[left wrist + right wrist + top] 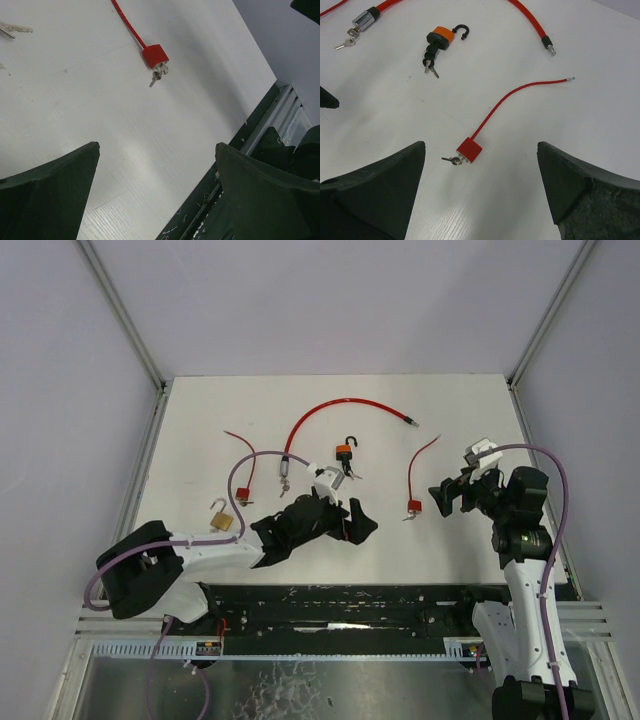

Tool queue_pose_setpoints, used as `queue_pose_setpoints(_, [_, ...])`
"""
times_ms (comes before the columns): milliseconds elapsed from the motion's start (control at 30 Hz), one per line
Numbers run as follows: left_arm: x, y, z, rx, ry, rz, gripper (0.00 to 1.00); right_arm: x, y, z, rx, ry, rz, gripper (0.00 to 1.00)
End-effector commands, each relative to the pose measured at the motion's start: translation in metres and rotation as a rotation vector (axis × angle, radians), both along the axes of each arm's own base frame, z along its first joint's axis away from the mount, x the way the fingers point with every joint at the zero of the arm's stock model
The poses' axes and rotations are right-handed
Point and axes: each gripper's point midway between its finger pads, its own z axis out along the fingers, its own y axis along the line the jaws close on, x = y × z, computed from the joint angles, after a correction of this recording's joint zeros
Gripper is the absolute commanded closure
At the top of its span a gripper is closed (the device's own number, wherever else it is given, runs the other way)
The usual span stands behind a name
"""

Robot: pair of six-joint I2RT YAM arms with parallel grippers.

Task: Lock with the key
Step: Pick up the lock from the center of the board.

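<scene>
Dark fingertips [385,200] of the right end effector [452,493], cut off by the frame edge, stand wide apart and empty above the table [600,100]. They straddle the small red cable lock [470,150], which has a key [452,160] at its body. On the lock's far side, the left end effector [157,147] is equally wide and empty, its arm stretched low.

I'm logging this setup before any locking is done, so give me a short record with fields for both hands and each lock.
left hand: open, holding nothing
right hand: open, holding nothing
right small red cable lock: before right hand, cable end free, key at its body
left small red cable lock: cable end free
orange padlock: shackle open, keys at its base
thick red cable lock: ends apart
brass padlock: shackle open
</scene>
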Motion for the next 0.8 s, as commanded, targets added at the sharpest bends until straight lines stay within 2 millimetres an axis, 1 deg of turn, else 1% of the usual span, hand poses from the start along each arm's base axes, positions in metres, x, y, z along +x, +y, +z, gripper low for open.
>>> queue_pose_setpoints(0, [0.012,-0.013,0.031,-0.085,-0.058,0.030,0.03,0.001,0.005,0.014,-0.020,-0.033,0.050,0.00])
queue_pose_setpoints(133, [0.015,-0.013,0.035,-0.116,-0.069,0.047,0.02,0.004,0.003,0.013,-0.023,-0.005,0.037,0.00])
queue_pose_setpoints(200, [0.017,-0.014,0.037,-0.124,-0.068,0.056,0.02,0.004,0.001,0.010,-0.030,0.015,0.032,0.00])
queue_pose_setpoints(300, [0.020,-0.016,0.036,-0.119,-0.045,0.077,0.02,0.006,-0.001,0.007,-0.036,0.037,0.020,0.00])
queue_pose_setpoints(567, [0.034,-0.016,0.018,-0.029,0.005,0.148,0.03,0.013,-0.011,-0.006,-0.058,0.111,-0.024,0.00])
queue_pose_setpoints(733, [0.048,-0.021,0.002,0.088,0.049,0.214,0.07,0.022,-0.027,-0.010,-0.075,0.146,-0.126,0.00])
queue_pose_setpoints(767, [0.050,-0.023,-0.005,0.121,0.055,0.226,0.07,0.025,-0.031,-0.011,-0.078,0.154,-0.154,0.00])
